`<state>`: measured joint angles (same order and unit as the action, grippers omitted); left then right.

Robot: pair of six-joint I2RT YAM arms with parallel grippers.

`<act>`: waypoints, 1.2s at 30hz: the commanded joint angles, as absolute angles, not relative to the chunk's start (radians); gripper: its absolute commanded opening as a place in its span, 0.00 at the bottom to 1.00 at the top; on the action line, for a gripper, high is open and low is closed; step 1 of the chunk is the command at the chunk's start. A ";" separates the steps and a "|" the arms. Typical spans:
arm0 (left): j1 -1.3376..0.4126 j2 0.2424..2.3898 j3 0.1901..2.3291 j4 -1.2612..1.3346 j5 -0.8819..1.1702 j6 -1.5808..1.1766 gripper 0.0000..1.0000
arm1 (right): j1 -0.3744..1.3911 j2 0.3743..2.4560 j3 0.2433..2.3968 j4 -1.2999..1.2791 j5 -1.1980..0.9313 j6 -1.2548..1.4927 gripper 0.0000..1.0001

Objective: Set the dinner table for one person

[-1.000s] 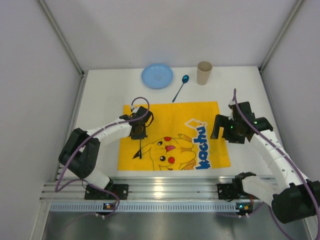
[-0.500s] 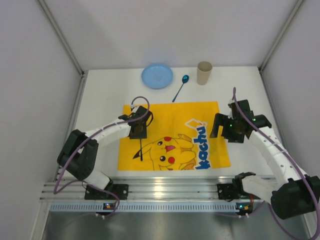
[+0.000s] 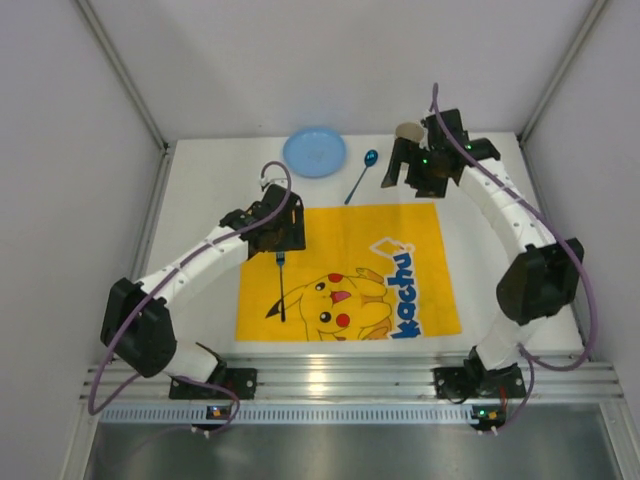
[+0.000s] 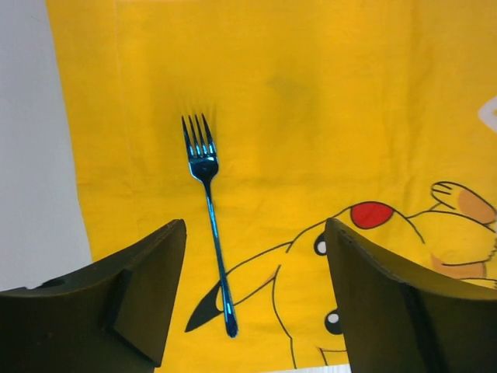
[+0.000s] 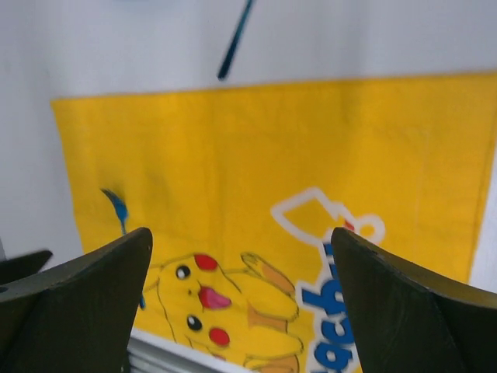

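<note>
A blue metal fork (image 4: 208, 225) lies flat on the yellow Pikachu mat (image 4: 326, 101), near the mat's left side (image 3: 281, 290). My left gripper (image 4: 255, 233) hangs open above it, and nothing is between the fingers (image 3: 280, 235). The white dinner table (image 3: 200, 200) carries a blue plate (image 3: 314, 152), a blue spoon (image 3: 360, 175) and a tan cup (image 3: 408, 133) along its far edge. My right gripper (image 3: 408, 178) is open and empty beside the cup, just right of the spoon. In the right wrist view it (image 5: 241, 233) looks back over the mat (image 5: 272, 140).
A silver aluminium rail (image 3: 320, 375) runs along the table's near edge. White walls close in the left, right and far sides. The right arm partly covers the cup. The spoon's handle tip (image 5: 235, 39) shows at the top of the right wrist view.
My left gripper has opened, let go of the fork and drawn back toward the far side. The right arm has swung from the mat's right edge to the far side by the cup.
</note>
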<state>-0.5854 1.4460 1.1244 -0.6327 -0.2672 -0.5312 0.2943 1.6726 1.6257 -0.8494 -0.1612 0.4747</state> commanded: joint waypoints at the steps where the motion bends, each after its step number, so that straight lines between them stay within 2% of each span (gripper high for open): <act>1: -0.586 1.384 1.169 -0.670 -0.206 -0.517 0.79 | 0.330 1.859 1.891 -0.868 -0.152 0.488 0.99; 4: -0.586 1.342 1.172 -0.670 -0.177 -0.508 0.88 | 0.342 2.063 2.119 -0.900 -0.135 0.520 0.99; 6: -0.577 1.333 1.180 -0.676 -0.152 -0.505 0.91 | 0.344 2.192 2.236 -0.904 -0.118 0.555 0.99; 8: -0.574 1.325 1.198 -0.687 -0.115 -0.493 0.95 | 0.348 2.285 2.278 -0.879 -0.106 0.592 0.98; 14: -0.560 1.304 1.204 -0.692 -0.089 -0.443 0.95 | 0.368 2.448 2.324 -0.692 -0.136 0.682 0.97; 24: -0.479 1.453 1.285 -0.670 -0.044 -0.420 0.94 | 0.368 2.493 2.336 -0.407 -0.215 0.798 0.98; 32: -0.465 1.560 1.400 -0.753 -0.054 -0.413 0.92 | 0.359 2.500 2.261 -0.305 -0.238 0.814 0.96; 36: -0.463 1.618 1.491 -0.801 -0.055 -0.393 0.92 | 0.353 2.552 2.296 -0.276 -0.242 0.833 0.95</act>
<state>-0.4683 1.5913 1.4048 -0.7574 -0.0566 -0.4191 0.3588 2.5198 2.2646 -0.3744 -0.2310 0.8097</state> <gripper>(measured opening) 0.921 0.952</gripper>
